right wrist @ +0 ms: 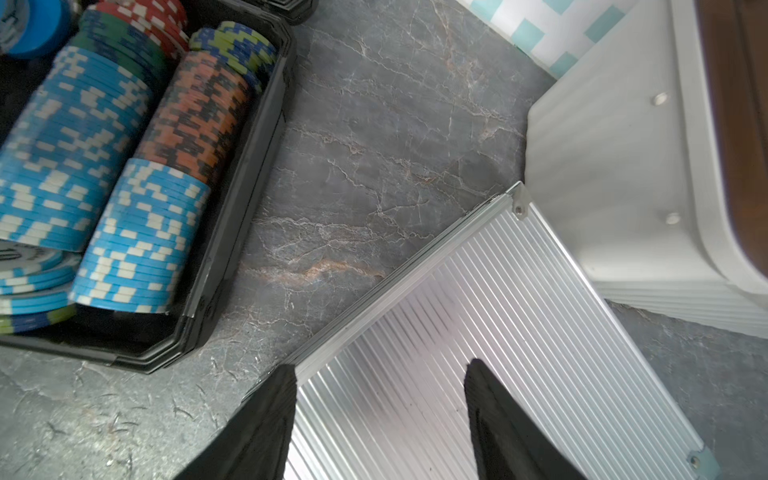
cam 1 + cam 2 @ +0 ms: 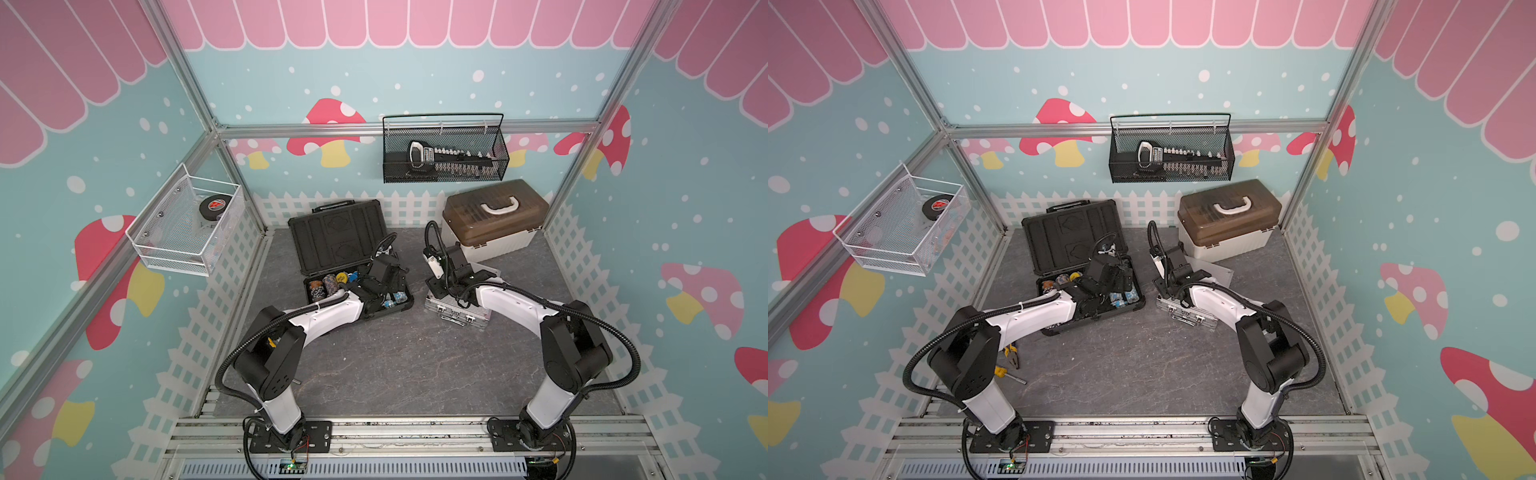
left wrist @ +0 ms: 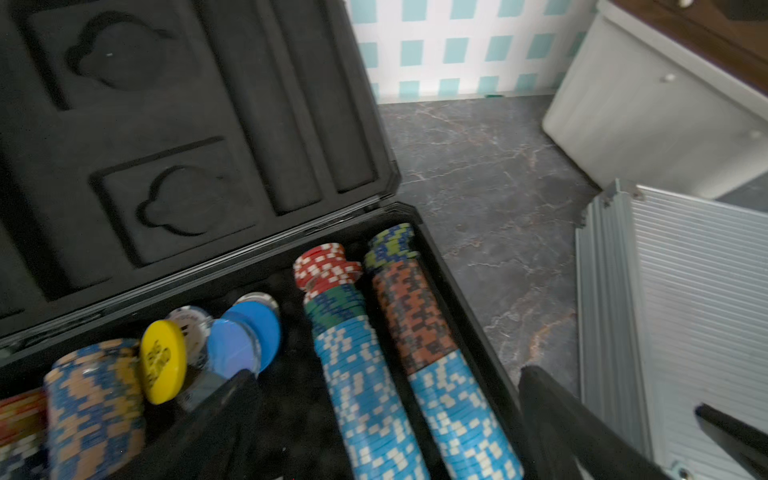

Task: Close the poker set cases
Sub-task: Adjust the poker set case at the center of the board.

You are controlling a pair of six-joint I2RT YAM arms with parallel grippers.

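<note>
Rail: ribbed aluminium rail (image 2: pixel 415 432) across the bottom of both top views, carrying both arm bases.
Tools: yellow-handled pliers (image 2: pixel 1012 356) and a screwdriver (image 2: pixel 1011 376) lie lower left in a top view.
Tabletop: grey marbled slab (image 2: pixel 395 365), bare in the middle, with a bare strip between the two cases.
Left gripper (image 3: pixel 384 372): black fingers spread with nothing between them, over the chips.
Black case (image 2: pixel 332 237): left of centre and open. The foam-lined lid with moulded recesses stands back. The base holds rows of stripe-edged poker chips (image 3: pixel 357 374). The print on the yellow chip (image 3: pixel 162 361) is too blurred to read.
Right gripper (image 1: pixel 378 365): fingers apart and gripping nothing, over the ribbed lid.
Silver case (image 1: pixel 519 311): right of centre, ribbed aluminium, lid down, latches facing the rail. Its far corner is just beside the box.
Storage box (image 2: pixel 486 245): white body with a brown translucent lid, upper right.
Baskets: the white mesh basket (image 2: pixel 174 249), left, holds a black puck (image 2: pixel 213 205) with an unreadable red logo. The black wire basket (image 2: pixel 395 166), top centre, holds a tool set (image 2: pixel 449 160) whose label is too small to read.
</note>
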